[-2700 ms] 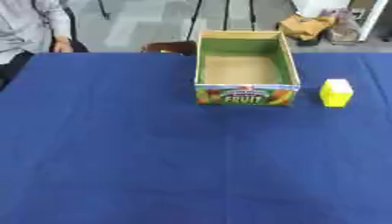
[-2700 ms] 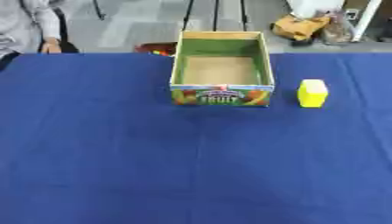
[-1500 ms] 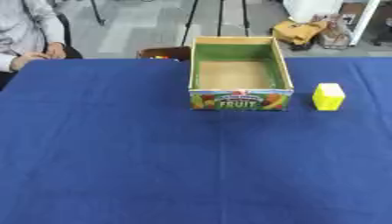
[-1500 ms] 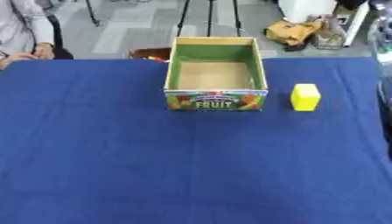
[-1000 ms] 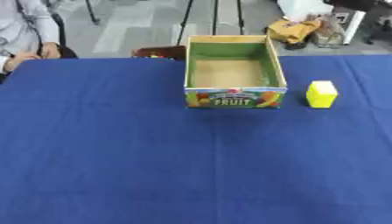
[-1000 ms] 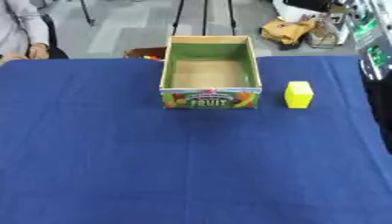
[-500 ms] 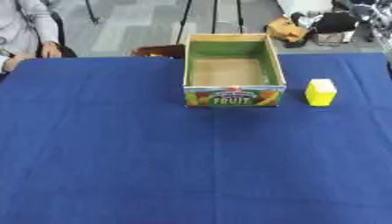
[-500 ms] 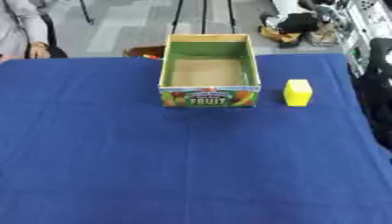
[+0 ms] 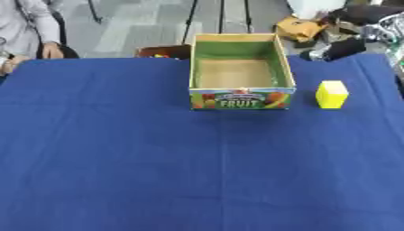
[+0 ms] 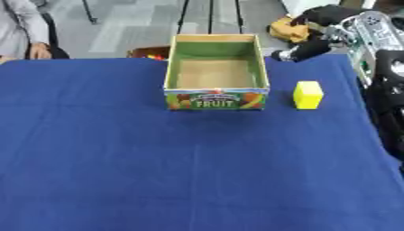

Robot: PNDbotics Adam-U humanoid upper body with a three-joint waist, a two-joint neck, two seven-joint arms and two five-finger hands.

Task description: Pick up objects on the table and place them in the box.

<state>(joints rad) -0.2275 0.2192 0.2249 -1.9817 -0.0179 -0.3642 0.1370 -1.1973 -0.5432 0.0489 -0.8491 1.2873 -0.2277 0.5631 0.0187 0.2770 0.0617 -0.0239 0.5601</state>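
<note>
- The table [image 9: 118,171] is covered edge to edge in a plain deep-blue cloth, and most of it is bare.
- The box [image 9: 240,72] sits open near the middle of the far edge. It has green inner walls, a brown cardboard floor and a front panel printed "FRUIT".
- Nothing shows inside the box.
- A yellow block [image 9: 331,94] stands upright on the cloth just beside the box's right wall, level with its front and not touching it.
- The right hand [image 10: 309,48] is a dark shape above the table's far right corner, with the silver and black arm behind it. Its fingers are blurred, so I cannot tell whether they are spread or curled.
- The left hand shows in neither view.
- Beyond the far edge lie grey floor, thin dark stand legs and a brown paper bag [image 9: 296,28].
</note>
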